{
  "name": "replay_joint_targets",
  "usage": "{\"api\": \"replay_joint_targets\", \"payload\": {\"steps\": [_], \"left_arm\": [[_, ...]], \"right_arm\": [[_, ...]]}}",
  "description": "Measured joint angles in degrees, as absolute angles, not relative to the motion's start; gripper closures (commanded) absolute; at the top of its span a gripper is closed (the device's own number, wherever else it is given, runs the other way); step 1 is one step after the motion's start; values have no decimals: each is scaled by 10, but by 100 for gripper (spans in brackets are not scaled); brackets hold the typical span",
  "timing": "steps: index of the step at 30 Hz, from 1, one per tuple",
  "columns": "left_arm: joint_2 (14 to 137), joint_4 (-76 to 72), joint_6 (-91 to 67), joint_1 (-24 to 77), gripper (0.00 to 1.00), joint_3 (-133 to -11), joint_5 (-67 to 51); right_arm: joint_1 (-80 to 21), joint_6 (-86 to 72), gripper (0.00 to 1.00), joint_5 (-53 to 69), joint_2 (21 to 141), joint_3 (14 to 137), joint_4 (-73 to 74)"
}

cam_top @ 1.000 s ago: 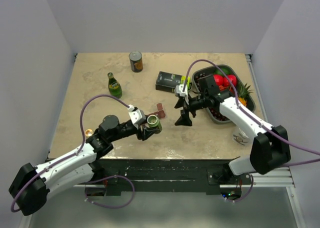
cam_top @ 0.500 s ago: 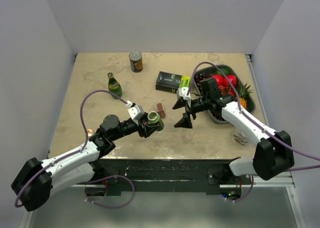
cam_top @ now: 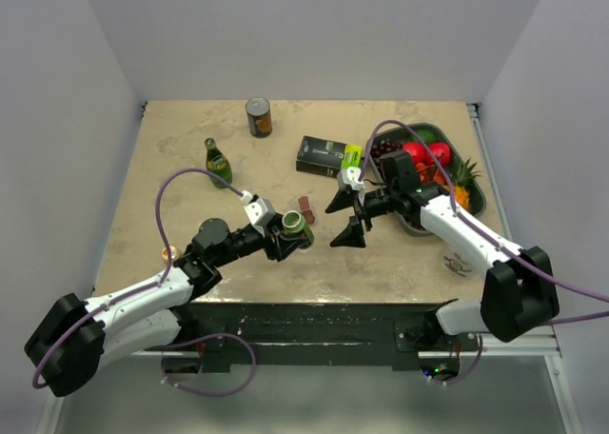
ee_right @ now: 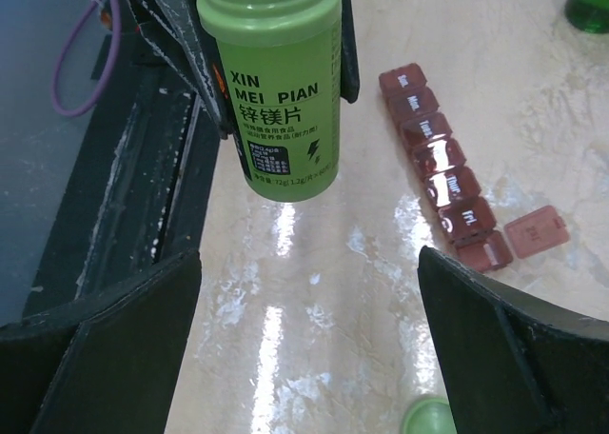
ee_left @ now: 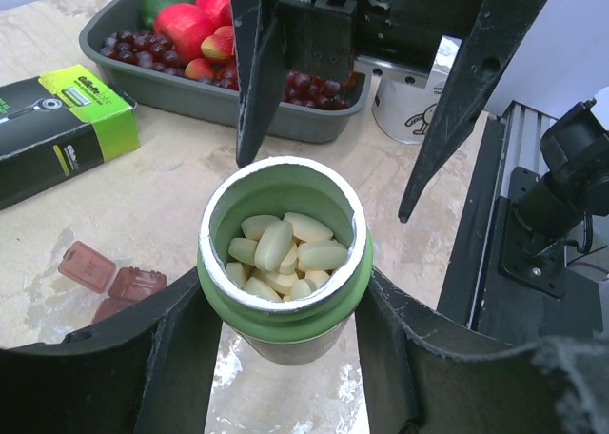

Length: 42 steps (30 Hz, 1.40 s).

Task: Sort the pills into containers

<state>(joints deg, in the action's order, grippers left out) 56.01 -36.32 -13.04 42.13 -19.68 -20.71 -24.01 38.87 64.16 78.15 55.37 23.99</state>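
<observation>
And there was the left arm, stretched low from its base and angling up toward the middle of the table (cam_top: 171,158), with the left gripper (cam_top: 286,237) clamped on either side of a green pill bottle (cam_top: 294,227). The bottle's mouth faced up, lid off, and the left wrist view looked straight down onto a heap of pale yellow pills (ee_left: 283,253) inside. Over on the other side, the right arm came in from its base with the elbow by the fruit tray (cam_top: 478,202) and the forearm running leftward. The right gripper (cam_top: 343,219) pointed at the bottle with its jaws spread wide and nothing between them; its dark fingers stood just beside the bottle, apart from it. Now the pill organiser (ee_right: 440,167): the maroon strip lay flat on the table just beyond the bottle, between the two grippers and the black-and-lime razor box (cam_top: 326,154). In the right wrist view its compartments ran in a diagonal row, lids down, except for the end one, whose lid (ee_right: 538,231) was flipped open to the side. Whether the bottle's base touched the table could not be told.
</observation>
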Motion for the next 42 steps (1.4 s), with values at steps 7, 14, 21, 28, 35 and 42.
{"api": "replay_joint_targets", "payload": {"steps": [7, 14, 21, 28, 35, 42], "left_arm": [[561, -366, -131, 421, 100, -193, -206], [569, -368, -133, 421, 100, -190, -205], [574, -373, -143, 421, 100, -189, -203], [586, -395, -155, 421, 100, -189, -197], [607, -412, -166, 421, 100, -189, -187], [621, -424, -174, 422, 100, -189, -178]], "right_arm": [[-240, 371, 1, 654, 795, 542, 231], [-240, 371, 1, 656, 795, 539, 225], [-240, 370, 1, 658, 795, 531, 216], [-240, 364, 1, 665, 795, 527, 208], [-243, 359, 1, 671, 795, 519, 197], [-245, 355, 1, 671, 795, 510, 183]]}}
